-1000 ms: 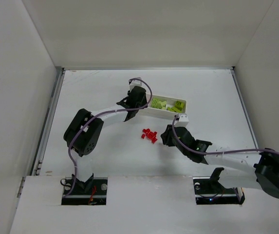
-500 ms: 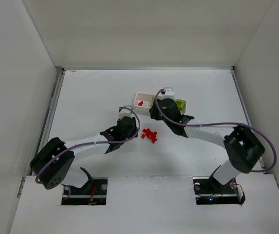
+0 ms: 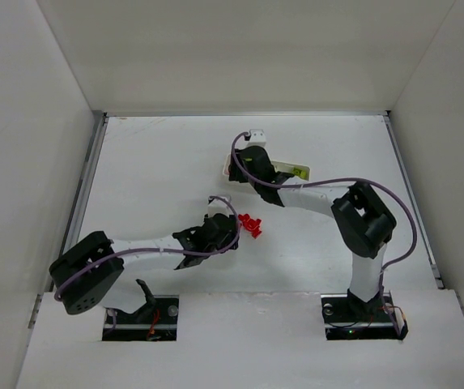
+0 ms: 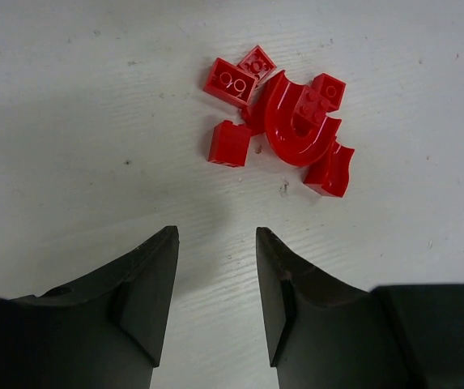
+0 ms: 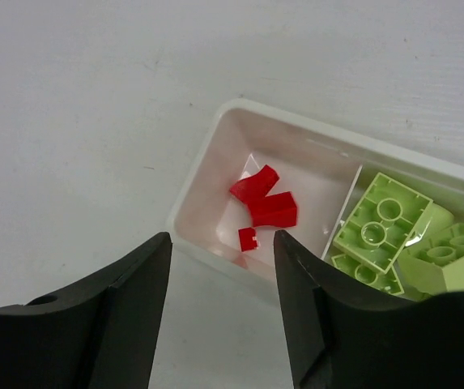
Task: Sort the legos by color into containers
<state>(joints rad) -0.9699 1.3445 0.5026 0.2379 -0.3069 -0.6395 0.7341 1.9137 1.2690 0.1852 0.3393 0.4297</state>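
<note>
A small pile of red legos lies on the white table, also seen in the top view. My left gripper is open and empty, just short of the pile. The white tray holds three red legos in its left compartment and yellow-green legos in the one beside it. My right gripper is open and empty at the tray's near left corner. In the top view the right arm hides most of the tray.
White walls enclose the table on the left, back and right. Both arm bases sit at the near edge. The right arm stretches across the middle toward the back of the table.
My right gripper moved left from over the tray's middle to its left end. My left gripper moved right and nearer, to the left of the red pile.
</note>
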